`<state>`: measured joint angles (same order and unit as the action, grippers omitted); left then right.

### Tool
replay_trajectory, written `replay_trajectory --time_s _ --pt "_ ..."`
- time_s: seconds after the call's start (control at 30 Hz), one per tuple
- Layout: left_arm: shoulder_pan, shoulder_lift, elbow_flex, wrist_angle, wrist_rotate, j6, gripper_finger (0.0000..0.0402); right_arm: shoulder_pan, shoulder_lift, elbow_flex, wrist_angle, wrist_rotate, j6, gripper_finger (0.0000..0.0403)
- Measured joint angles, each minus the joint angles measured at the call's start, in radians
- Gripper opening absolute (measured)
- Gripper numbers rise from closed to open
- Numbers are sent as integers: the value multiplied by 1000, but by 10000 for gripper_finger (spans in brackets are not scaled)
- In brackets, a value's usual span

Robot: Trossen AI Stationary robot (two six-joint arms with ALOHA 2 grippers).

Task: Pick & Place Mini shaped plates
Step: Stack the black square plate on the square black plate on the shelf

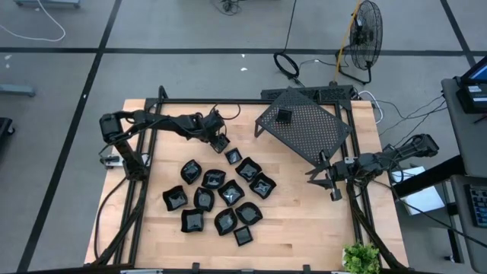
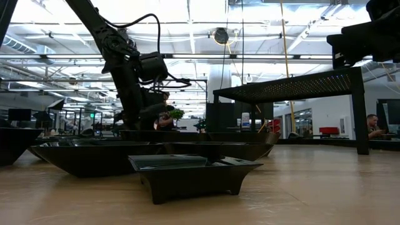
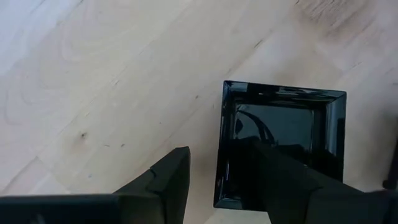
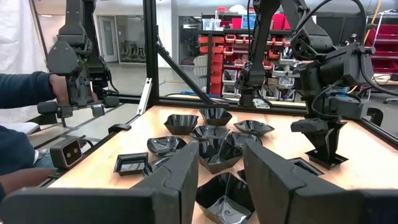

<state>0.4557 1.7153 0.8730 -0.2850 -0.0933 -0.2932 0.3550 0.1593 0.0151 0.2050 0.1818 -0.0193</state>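
A small square plate [image 3: 280,152] sits flat on the bench [image 1: 304,221], at the far edge of a cluster of black plates [image 1: 221,194] spread over the middle of the wood. The left gripper [image 3: 221,180] is down over it, jaws part open and straddling one rim: one finger [image 3: 280,180] reaches into the dish, the other [image 3: 165,180] stands outside on bare wood. Nothing is clamped yet, as far as the wrist view shows. So the step in hand looks like the pick of this square plate. One plate [image 1: 284,116] already sits on the rack [image 1: 304,129] beyond, likely the drop spot. Next the jaws must close on that rim, firmly since the glaze looks slick, then lift straight up clear of the neighbours. The right gripper [image 1: 332,176] waits by the rack's near corner, jaws part open and empty
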Motion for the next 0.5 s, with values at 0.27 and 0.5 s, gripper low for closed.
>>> replay_trajectory --time_s 0.27,0.5 --pt "0 -1 0 1 0 3 122 0 0 0 0 0 0 114" --pt "0 -3 0 4 -1 -1 18 0 0 0 0 0 0 114"
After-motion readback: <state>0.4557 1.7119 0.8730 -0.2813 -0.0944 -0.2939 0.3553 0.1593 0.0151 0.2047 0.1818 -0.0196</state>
